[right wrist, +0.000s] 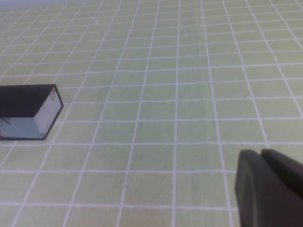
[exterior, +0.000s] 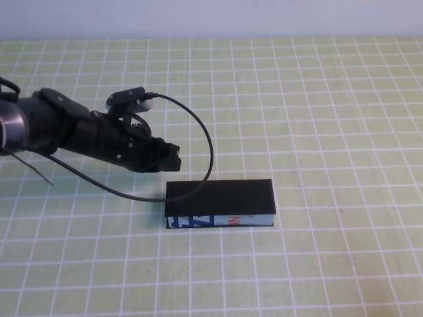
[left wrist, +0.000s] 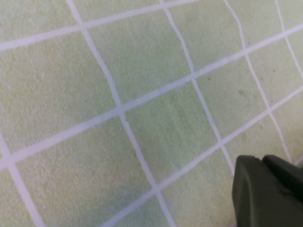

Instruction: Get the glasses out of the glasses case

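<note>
Glasses case [exterior: 220, 203] lies closed on green gridded mat [exterior: 330, 132], glasses hidden inside. Left gripper [exterior: 173, 157] hovers just beside case's rear left corner, fingers pressed together. Right gripper [right wrist: 270, 189] well apart, also closed. Approach step; next, lid must be lifted.

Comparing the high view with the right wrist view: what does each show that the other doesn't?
Only the high view shows the left gripper, hovering just behind the glasses case's left end, with its arm and cable, plus the case's whole closed lid and printed blue side. Only the right wrist view shows the right gripper, off to the case's right above the mat. Both share the case and the green gridded mat.
</note>
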{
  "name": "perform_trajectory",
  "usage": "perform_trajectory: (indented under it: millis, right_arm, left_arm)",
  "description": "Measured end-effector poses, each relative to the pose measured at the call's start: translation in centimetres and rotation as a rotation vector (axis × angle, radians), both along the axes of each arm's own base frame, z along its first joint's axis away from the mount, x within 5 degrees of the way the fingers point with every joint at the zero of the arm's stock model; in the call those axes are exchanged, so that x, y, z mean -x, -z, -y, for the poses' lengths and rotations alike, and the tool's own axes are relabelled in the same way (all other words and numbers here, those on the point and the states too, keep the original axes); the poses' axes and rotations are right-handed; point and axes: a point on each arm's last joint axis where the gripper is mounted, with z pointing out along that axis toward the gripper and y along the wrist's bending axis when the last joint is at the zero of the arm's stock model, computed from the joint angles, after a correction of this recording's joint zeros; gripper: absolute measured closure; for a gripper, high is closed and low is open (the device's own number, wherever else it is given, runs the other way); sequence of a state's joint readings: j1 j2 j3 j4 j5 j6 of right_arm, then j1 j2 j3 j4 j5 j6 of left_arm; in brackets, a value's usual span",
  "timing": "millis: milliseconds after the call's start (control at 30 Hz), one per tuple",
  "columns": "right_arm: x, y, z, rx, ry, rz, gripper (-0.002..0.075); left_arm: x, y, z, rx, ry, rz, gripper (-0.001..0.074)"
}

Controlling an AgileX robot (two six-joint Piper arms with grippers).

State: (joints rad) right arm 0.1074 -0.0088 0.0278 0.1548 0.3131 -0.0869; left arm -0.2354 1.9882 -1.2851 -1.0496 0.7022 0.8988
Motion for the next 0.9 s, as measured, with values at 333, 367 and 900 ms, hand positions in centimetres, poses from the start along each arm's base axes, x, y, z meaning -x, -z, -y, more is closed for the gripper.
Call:
perform_trajectory:
  millis: [333,367,900]
  right_arm:
    - [-0.2,-1.5,-0.2,-0.333,0.035,0.102,0.0743]
    - [-0.2,-1.7,-0.1,-0.38,0.047,0.123,0.0743]
    - [-2.1,-8.2,-2.6,-0.457,-0.12,-0.289,0.0743]
  left_arm:
    - [-0.1,1.1,0.3,-0.001,0.043,-0.038,0.0739]
    - [-0.1,1.1,0.2,-0.006,0.048,-0.037,0.0739]
    - [0.2,1.2,0.3,-0.008,0.081,-0.056,0.0739]
